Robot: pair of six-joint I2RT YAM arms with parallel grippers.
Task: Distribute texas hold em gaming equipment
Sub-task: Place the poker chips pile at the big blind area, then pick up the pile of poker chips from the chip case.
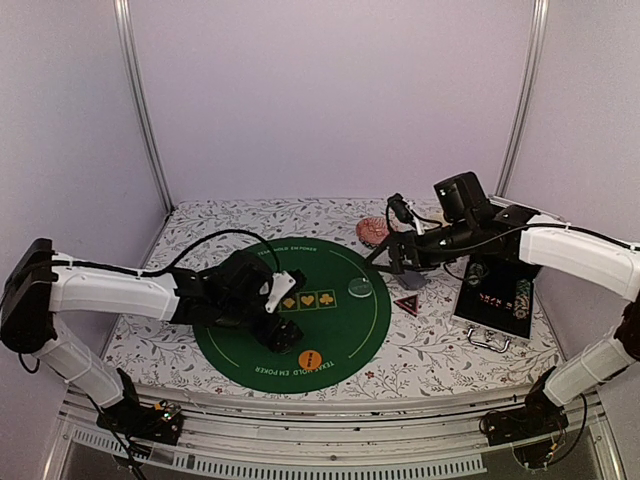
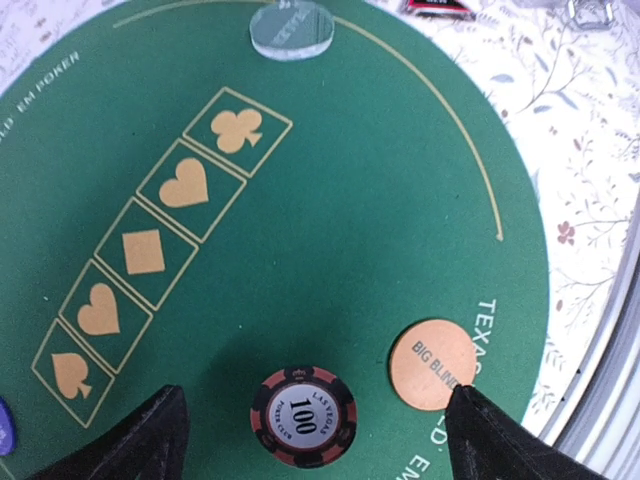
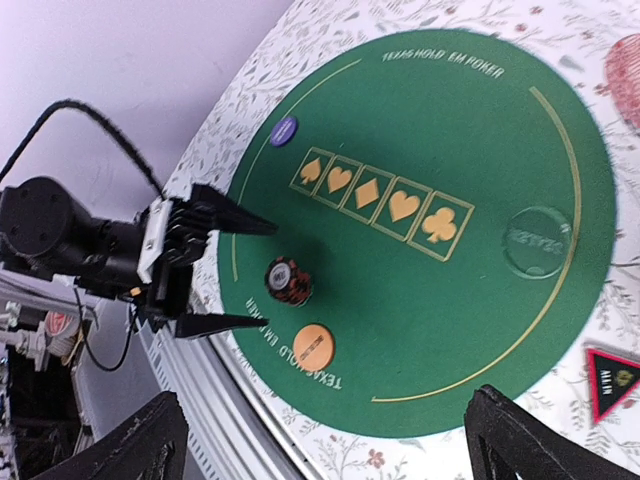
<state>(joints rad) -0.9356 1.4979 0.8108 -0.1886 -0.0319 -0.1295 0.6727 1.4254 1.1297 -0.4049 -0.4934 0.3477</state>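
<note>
Count: one 100 chip stack (image 2: 303, 417), one orange Big Blind button (image 2: 432, 363), one blue button (image 3: 284, 130), one pale dealer button (image 2: 291, 28), one triangular marker (image 3: 615, 380) | stack on green mat (image 1: 340, 330) below left gripper (image 2: 315, 395), jaws apart, arm low | right gripper (image 3: 320, 405) raised, jaws apart

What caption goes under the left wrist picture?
Open left gripper hovers over a 100 chip beside the orange Big Blind button on the green mat.

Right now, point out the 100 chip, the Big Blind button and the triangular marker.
100 chip (image 2: 303, 416): left wrist view, white centre label.
Big Blind button (image 2: 432, 363): left wrist view, middle of orange face.
triangular marker (image 3: 612, 381): right wrist view, black centre.
</note>
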